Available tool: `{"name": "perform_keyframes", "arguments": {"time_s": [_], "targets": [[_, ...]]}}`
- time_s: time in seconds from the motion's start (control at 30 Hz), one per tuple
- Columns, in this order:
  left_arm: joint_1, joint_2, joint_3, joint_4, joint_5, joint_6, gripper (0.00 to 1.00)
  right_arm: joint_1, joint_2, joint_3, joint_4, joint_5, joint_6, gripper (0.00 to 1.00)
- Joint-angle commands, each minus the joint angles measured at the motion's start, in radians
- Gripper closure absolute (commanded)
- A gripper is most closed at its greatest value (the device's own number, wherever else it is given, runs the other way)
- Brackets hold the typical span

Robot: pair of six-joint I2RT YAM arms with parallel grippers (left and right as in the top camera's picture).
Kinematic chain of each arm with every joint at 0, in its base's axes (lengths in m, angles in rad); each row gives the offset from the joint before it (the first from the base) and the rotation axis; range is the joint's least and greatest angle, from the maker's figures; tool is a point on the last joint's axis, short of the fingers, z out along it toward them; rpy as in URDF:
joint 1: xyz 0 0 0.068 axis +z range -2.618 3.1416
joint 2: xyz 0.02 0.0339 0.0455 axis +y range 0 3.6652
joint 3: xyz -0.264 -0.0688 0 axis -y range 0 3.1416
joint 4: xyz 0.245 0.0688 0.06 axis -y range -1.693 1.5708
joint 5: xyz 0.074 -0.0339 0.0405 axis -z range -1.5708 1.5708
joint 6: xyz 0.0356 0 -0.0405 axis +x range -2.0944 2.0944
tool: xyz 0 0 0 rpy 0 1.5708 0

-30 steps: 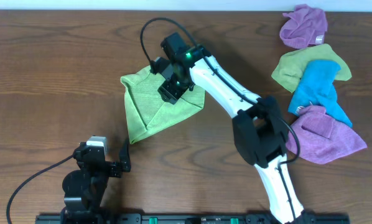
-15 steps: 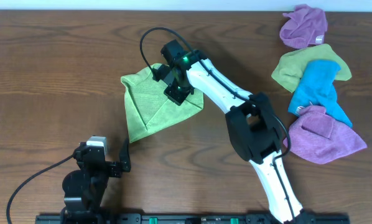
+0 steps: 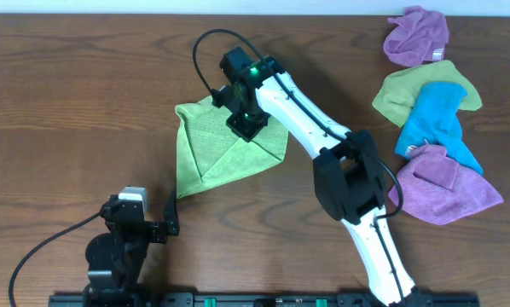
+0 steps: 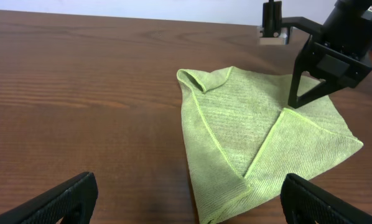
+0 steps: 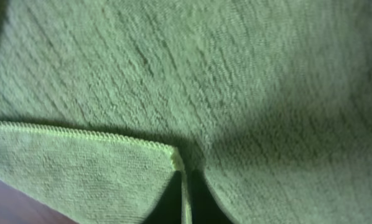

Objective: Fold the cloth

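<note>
Overhead, frame centre: lime-green terry cloth point(image 3: 225, 153) folded in a rough triangle on the wooden table point(image 3: 67, 102).
Right fingers point(image 4: 296, 87) clenched on its hemmed corner; left fingers point(image 4: 68, 196) released.

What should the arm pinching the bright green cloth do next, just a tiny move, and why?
Probably lift a little. The right gripper is shut on a flap corner of the lime-green cloth, which lies on the table. Raising that corner first would likely let it carry the flap across without dragging the whole cloth.
</note>
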Motion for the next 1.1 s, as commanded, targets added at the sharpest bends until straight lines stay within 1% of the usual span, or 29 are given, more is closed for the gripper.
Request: {"name": "perform_keyframes", "arguments": {"time_s": [0.0, 0.03, 0.07, 0.2, 0.6, 0.73, 0.9, 1.07], "targets": [[-0.003, -0.006, -0.021, -0.003, 0.003, 0.017, 0.05, 0.003, 0.011, 0.014, -0.003, 0.004, 0.009, 0.99], [-0.003, -0.006, -0.021, -0.003, 0.003, 0.017, 0.05, 0.003, 0.011, 0.014, -0.002, 0.004, 0.009, 0.95], [-0.003, -0.006, -0.021, -0.003, 0.003, 0.017, 0.05, 0.003, 0.011, 0.014, -0.003, 0.004, 0.009, 0.87], [-0.003, -0.006, -0.021, -0.003, 0.003, 0.017, 0.05, 0.003, 0.011, 0.013, -0.003, 0.003, 0.0, 0.71], [-0.003, -0.006, -0.021, -0.003, 0.003, 0.017, 0.05, 0.004, 0.016, -0.009, 0.024, 0.003, -0.014, 0.73], [-0.003, -0.006, -0.021, -0.003, 0.003, 0.017, 0.05, 0.004, 0.025, -0.013, 0.019, -0.015, -0.032, 0.75], [-0.003, -0.006, -0.021, -0.003, 0.003, 0.017, 0.05, 0.004, 0.026, -0.019, 0.018, -0.016, -0.035, 0.73], [-0.003, -0.006, -0.021, -0.003, 0.003, 0.017, 0.04, 0.004, 0.027, -0.042, 0.016, -0.042, -0.048, 0.77]]}}
